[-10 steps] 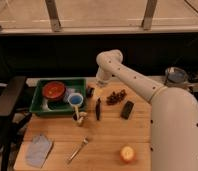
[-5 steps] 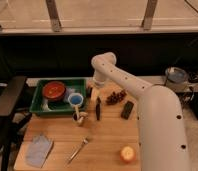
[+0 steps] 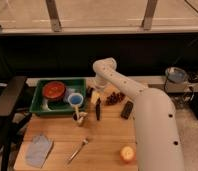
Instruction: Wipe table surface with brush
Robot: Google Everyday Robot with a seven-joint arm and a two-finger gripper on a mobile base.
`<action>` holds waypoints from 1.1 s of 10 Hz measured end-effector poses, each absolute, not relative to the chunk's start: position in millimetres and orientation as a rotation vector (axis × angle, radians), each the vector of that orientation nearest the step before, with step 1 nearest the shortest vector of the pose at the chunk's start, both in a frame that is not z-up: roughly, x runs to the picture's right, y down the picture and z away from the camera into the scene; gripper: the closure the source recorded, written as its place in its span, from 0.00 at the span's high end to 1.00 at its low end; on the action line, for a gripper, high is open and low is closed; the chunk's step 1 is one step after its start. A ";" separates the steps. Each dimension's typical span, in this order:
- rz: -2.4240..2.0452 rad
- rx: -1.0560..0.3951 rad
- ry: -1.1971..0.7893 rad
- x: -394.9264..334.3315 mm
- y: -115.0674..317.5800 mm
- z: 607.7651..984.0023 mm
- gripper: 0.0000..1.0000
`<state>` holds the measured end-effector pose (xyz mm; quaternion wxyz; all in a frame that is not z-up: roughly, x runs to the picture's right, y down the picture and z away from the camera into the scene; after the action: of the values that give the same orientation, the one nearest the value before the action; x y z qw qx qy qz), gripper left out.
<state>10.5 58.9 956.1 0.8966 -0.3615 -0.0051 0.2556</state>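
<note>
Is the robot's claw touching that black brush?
Cannot tell. In the camera view the gripper hangs at the top end of the brush, beside the green tray, hiding any contact or gap.

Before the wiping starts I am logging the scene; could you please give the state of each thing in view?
Gripper: low over the table's far side, at the brush's far end.
Brush: on the table; whether gripped, cannot tell.
Tray: on the table, holding bowl and cup.
Bowl: upright.
Cup: upright.
Fork: lying flat.
Cloth: crumpled, flat on the table.
Block: lying flat.
Fruit: whole, resting on the table.
</note>
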 end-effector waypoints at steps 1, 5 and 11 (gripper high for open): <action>0.540 -0.757 -0.011 10.8 62.4 958.5 0.76; 0.508 -0.751 -0.020 9.6 76.1 956.9 0.36; 0.391 -0.655 -0.012 52.3 68.2 915.7 0.00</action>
<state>52.3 68.2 915.7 0.9282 -0.3194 -0.0057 0.1907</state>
